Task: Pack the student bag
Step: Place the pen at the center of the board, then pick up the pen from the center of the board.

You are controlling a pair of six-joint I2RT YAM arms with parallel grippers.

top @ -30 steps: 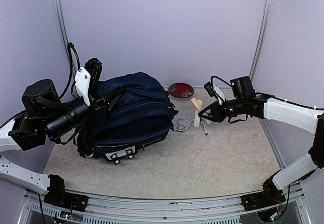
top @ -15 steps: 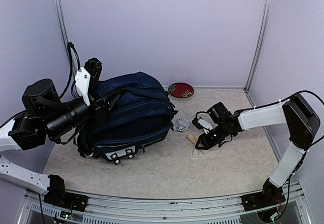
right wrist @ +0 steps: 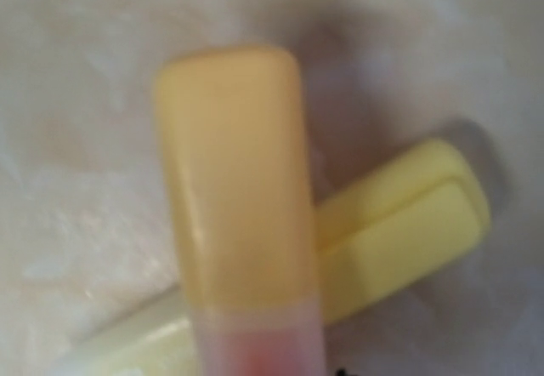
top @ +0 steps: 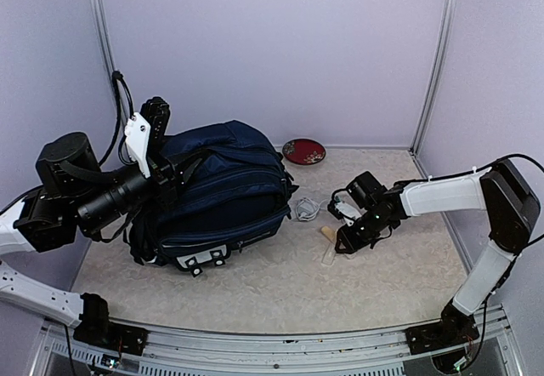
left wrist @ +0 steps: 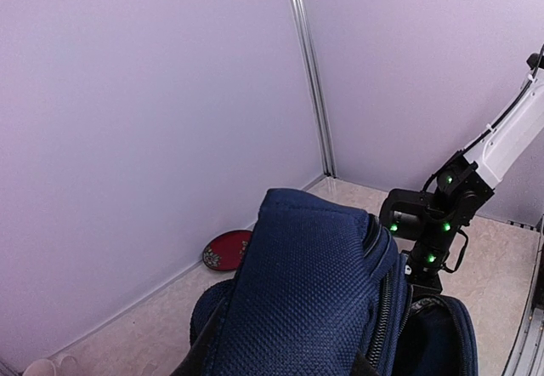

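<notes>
Only the right wrist view resolves a yellow-capped clear tube [right wrist: 234, 180] crossing a pale-yellow plastic bar [right wrist: 408, 223]. The top view shows the navy-blue fabric student bag [top: 225, 193] lying left. The left gripper [top: 168, 176] presses against it and the right gripper [top: 343, 245] hangs low. Both are partly open.

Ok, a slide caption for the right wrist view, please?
Blurred close-up: an orange-capped tube with a clear, pinkish body overlaps a pale yellow item on the mottled table.
</notes>
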